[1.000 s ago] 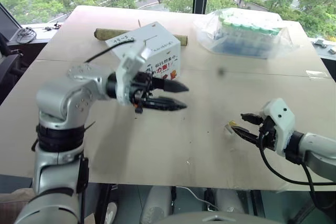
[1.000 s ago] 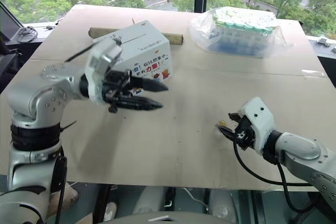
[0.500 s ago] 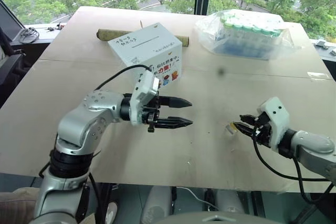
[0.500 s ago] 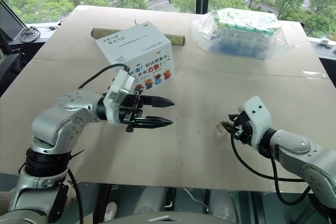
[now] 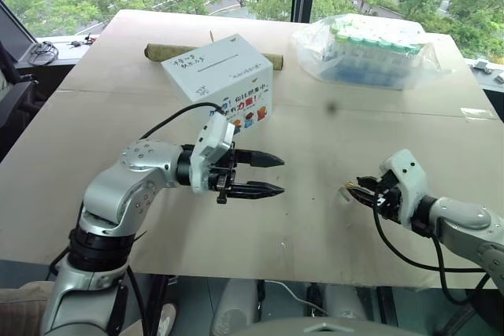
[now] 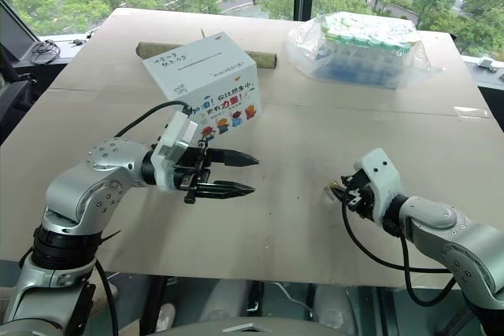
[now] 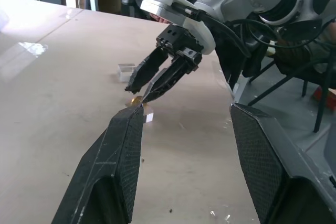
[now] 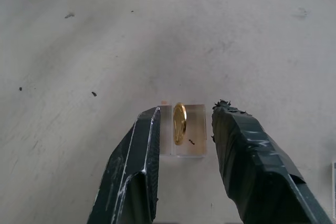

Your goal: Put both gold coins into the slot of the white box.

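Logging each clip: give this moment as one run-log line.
left hand: open, empty, above table | right hand: open, straddling gold coin upright in clear holder | white box: slot clear

Your gold coin (image 8: 179, 123) stands on edge in clear holder on tabletop; white box (image 5: 222, 76) upright at back, slot (image 5: 218, 63) on top.

Between the left gripper's (image 7: 186, 145) parted fingers, the right gripper (image 7: 143, 88) points down at the table (image 7: 58, 72), its tips over a gold coin (image 7: 136, 100) beside two clear blocks (image 7: 125, 71).
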